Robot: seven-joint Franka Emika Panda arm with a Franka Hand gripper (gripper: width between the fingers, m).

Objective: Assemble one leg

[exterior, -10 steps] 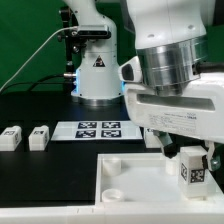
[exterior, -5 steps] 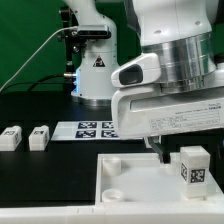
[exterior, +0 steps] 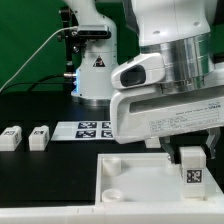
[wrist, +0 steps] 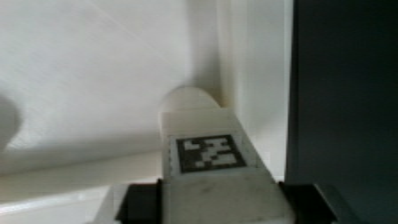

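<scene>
My gripper (exterior: 190, 153) is shut on a leg (exterior: 193, 170), a small white block with a black-and-white tag on its face. It holds the leg upright over the right side of the large white tray-like piece (exterior: 130, 172). In the wrist view the leg (wrist: 214, 150) sits between my dark fingers (wrist: 143, 202), pointing at the tray's corner wall (wrist: 222, 60). Two more legs (exterior: 11, 137) (exterior: 39, 136) lie on the black table at the exterior view's left.
The marker board (exterior: 90, 129) lies flat on the table behind the tray. The arm's base (exterior: 96, 70) stands at the back. A round socket (exterior: 113, 194) shows in the tray's near left corner.
The gripper has rotated and closed on the leg; the leg has stayed over the tray's right side.
</scene>
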